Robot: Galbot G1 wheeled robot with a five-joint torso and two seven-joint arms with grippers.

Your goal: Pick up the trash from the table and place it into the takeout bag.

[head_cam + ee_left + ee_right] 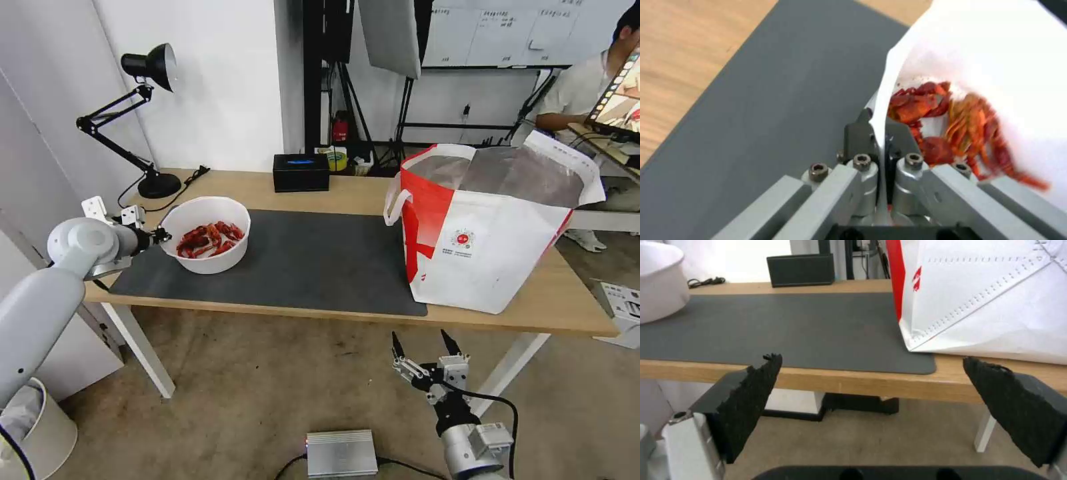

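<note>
Tabletop (533, 313): left hand (162, 235) on bowl (208, 257) rim.

Head camera looks down across the table (320, 183); wrist cameras sit close, seemingly sharing its mat (786, 326).

No text is legible; the takeout bag (490, 263) bears a small round red logo (462, 239).

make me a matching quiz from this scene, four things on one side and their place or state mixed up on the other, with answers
Things:
1. left gripper
2. right gripper
3. white bowl of red scraps
4. takeout bag

Place or state:
A. stands open at the table's right end
B. open, below the table's front edge
C. shut on the bowl's rim
D. on the dark grey mat's left part

Pairs: 1-C, 2-B, 3-D, 4-A
</note>
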